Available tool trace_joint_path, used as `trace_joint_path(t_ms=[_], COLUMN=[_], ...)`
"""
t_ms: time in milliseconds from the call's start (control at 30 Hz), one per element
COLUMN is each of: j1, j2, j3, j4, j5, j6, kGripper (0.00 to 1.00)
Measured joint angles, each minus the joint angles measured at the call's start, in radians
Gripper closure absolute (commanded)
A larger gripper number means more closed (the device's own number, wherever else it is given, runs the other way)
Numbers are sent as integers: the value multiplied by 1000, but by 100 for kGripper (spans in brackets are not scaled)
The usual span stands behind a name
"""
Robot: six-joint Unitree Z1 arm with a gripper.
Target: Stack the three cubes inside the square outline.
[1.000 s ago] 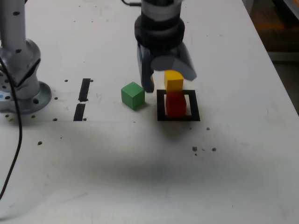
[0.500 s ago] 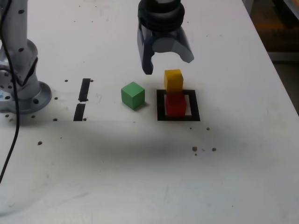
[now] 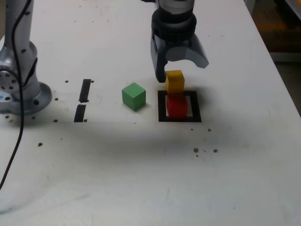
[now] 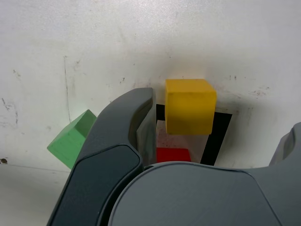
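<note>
A yellow cube (image 3: 175, 81) (image 4: 190, 107) rests on the table just behind a red cube (image 3: 177, 106) (image 4: 173, 154), and the red one stands inside the square outline (image 3: 162, 115) (image 4: 218, 136) of black tape. The green cube (image 3: 134, 96) (image 4: 73, 139) lies alone on the white table, just outside the outline on the exterior view's left. My gripper (image 3: 182, 69) (image 4: 218, 113) hangs open just behind and above the yellow cube. Its jaws are spread wide and hold nothing. One finger (image 3: 160, 66) comes down beside the yellow cube's far left corner without gripping it.
The arm's grey base (image 3: 21, 89) stands at the exterior view's left, with a black cable running down from it. Two short black tape strips (image 3: 84, 90) (image 3: 80, 113) lie between base and green cube. The table's edge (image 3: 282, 75) runs along the right.
The gripper let go of the yellow cube, rose off it and opened wider, then shifted toward the exterior view's right. The yellow cube stayed behind the red one.
</note>
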Motion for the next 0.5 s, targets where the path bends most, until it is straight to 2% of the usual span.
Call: trace_joint_path(t_ms=[500], j1=[26], j2=[15], j3=[96], j4=[-98], j5=[0], j6=[0], kGripper=[6])
